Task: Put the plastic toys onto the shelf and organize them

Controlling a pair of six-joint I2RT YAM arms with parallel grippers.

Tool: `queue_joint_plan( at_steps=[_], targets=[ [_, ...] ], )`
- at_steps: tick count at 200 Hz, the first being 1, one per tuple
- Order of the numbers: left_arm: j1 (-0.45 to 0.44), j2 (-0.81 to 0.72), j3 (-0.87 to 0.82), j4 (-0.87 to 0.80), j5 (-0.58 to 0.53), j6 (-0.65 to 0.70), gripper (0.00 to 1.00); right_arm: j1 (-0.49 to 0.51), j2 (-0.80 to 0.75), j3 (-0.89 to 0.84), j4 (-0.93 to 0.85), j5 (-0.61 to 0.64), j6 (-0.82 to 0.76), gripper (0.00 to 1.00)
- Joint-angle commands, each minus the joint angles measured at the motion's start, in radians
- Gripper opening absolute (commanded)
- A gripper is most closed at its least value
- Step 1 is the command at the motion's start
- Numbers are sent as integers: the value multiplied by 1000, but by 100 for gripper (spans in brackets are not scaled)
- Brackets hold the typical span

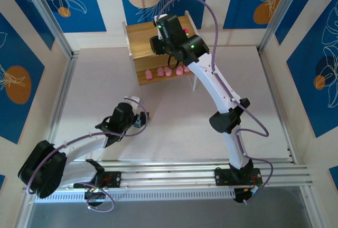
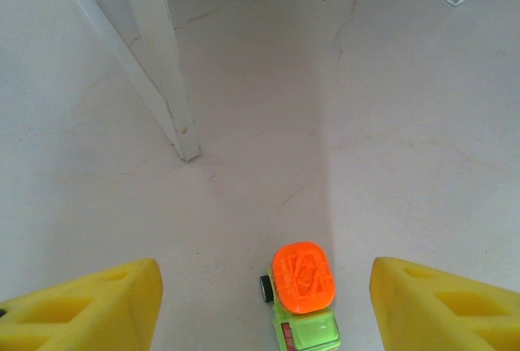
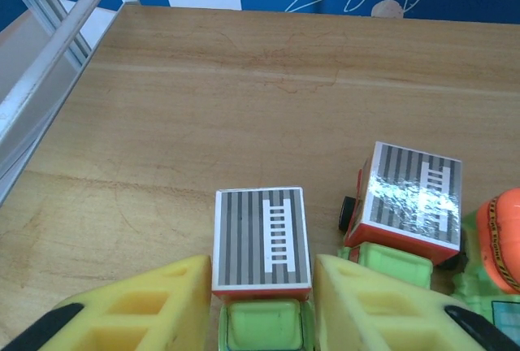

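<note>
The right gripper point(image 3: 262, 270) stands narrow, its yellow fingers point(image 3: 162, 294) hugging both sides of a striped-roof truck point(image 3: 262, 241) that rests on the top board of the shelf point(image 3: 244, 107). Whether the pads press it or stand a hair off, I cannot tell. A second striped truck point(image 3: 410, 197) sits at 2 o'clock from the first, and an orange-topped toy point(image 3: 500, 237) is at 3 o'clock. In the overhead view the shelf is at 12 o'clock on the table, with pink pigs point(image 1: 168, 72) lined along its lower board.

The step in hand looks like setting this truck in the top row. Next comes a clean release and a straight lift without nudging its neighbours.

The left gripper point(image 2: 264, 268) hangs wide open and holds nothing. An orange-topped truck point(image 2: 303, 286) stands on the table point(image 2: 406, 123) between its fingers, touching neither. A white shelf leg point(image 2: 162, 83) rises at 11 o'clock.
</note>
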Motion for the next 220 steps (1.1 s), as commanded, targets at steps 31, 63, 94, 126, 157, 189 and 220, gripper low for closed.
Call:
queue_joint_plan(
  at_steps=[31, 63, 94, 126, 157, 189, 220],
  targets=[
    [-7, 6, 26, 6, 20, 8, 68, -1, 24, 55, 16, 17, -29, 40],
    [-8, 4, 27, 5, 16, 8, 69, 5, 13, 76, 18, 20, -38, 42],
    [-8, 5, 26, 5, 10, 5, 69, 16, -19, 78, 22, 34, -52, 45],
    [-9, 2, 25, 6, 2, 2, 69, 25, -71, 59, 5, 54, -52, 46],
    [-9, -7, 22, 4, -24, -3, 70, 39, -202, -119, 41, 70, -37, 47],
    [-17, -8, 24, -5, -61, -4, 68, 65, -404, -437, 163, 73, -31, 47],
    [-57, -25, 23, -11, -124, 9, 68, 86, -567, -717, 236, 73, -15, 47]
  ],
)
